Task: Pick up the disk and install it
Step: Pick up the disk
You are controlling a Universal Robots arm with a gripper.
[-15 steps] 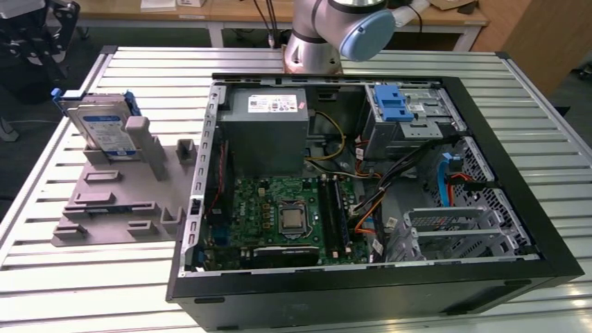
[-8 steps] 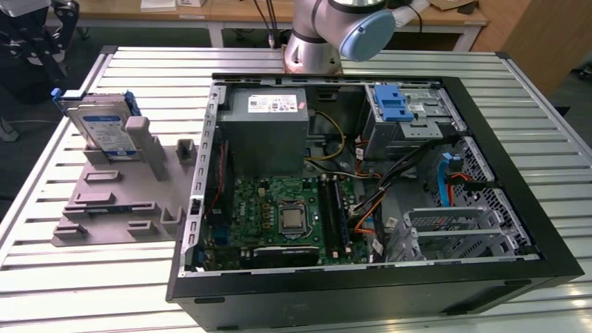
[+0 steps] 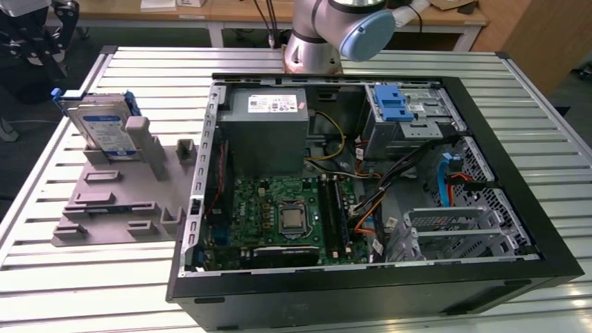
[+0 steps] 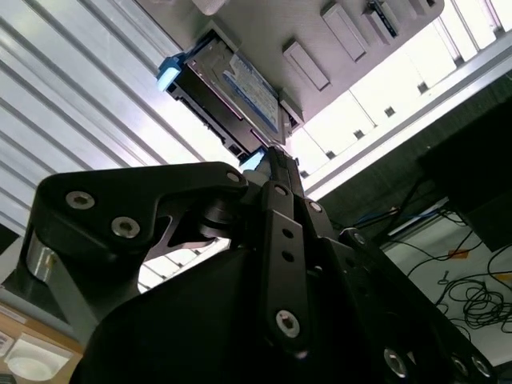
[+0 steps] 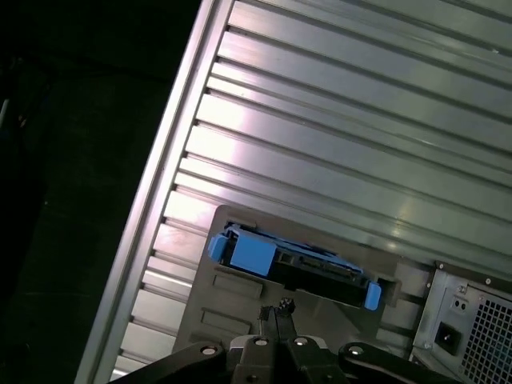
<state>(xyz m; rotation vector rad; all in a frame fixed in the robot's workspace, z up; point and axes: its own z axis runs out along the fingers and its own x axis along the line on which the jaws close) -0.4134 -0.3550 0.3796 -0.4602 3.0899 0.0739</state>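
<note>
Hovers near the disk [image 5: 292, 268] in its grey stand [image 5: 220, 320] with claw [image 5: 276, 309] pinched narrow, holding nothing. Best to open wide, line up straight, grip flat sides gently.

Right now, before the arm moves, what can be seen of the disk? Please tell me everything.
The disk is a flat silver rectangle with a blue-and-white label, edged by a blue plastic frame. It stands upright on its edge in a slot of the grey holder, which lies on the slatted table at the exterior view's left of the open computer case. Only the holder touches it; the gripper hangs apart from it.
</note>
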